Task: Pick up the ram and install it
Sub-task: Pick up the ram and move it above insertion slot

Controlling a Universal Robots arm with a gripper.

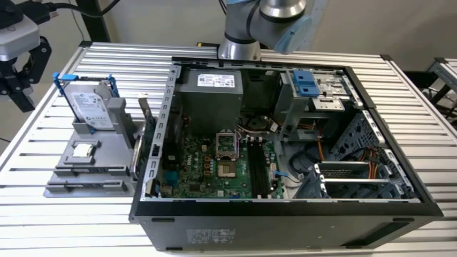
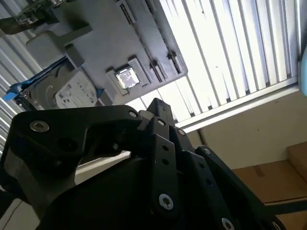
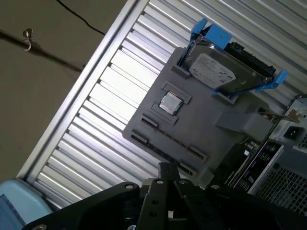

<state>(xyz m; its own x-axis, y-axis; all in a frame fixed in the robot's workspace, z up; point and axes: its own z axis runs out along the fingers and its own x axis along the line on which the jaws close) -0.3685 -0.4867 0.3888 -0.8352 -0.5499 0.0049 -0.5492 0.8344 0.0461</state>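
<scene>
**Closed gripper hangs short of the parts tray, ram not yet in hand**

The gripper (image 3: 166,168), its fingers pressed together on nothing, hovers above the slatted table (image 3: 110,96) beside the grey tray (image 3: 206,129). In the first wrist view the fingertips line up just short of a thin dark strip standing on edge in the tray's nearest long slot. This appears to be the ram (image 3: 162,153), though it is too slight to be sure. It sits below the gripper and toward the case side, its long axis running along the tray's edge, aslant across the gripper's front. Past it come a small square chip (image 3: 170,102) and then the hard drive (image 3: 211,72) in its blue frame. Farther off, beyond the tray, stands the open computer case (image 1: 286,214). In the exterior view the single arm (image 1: 246,27) rises behind the case. The gripper hangs at that view's left edge, well apart from the case, tips angled down toward the tray.
</scene>
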